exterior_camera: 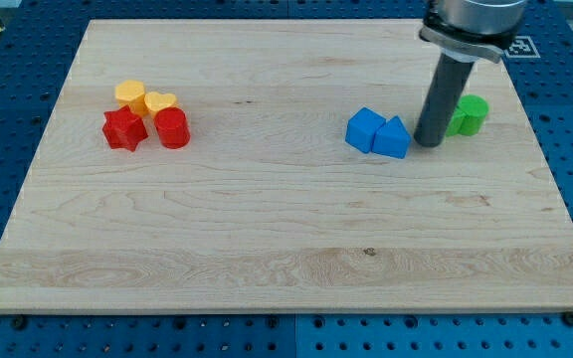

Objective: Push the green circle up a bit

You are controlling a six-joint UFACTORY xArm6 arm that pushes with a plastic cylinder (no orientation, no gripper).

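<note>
The pale wooden board (267,249) fills the view, its near edge at the view's bottom. Nearest on it lie two blue blocks touching each other, a blue cube-like block (365,129) and a blue triangular block (393,138). My tip (429,143) rests just right of the triangular one; the rod has no fingers to spread or close. The green circle (469,115), a short round cylinder with no readable heading or long axis, sits at the view's right, in plain view beside the rod. Far left cluster a red star-shaped block (124,129), a red cylinder (172,128), a yellow heart-shaped block (160,102) and a yellow block (130,95) of unclear shape.
</note>
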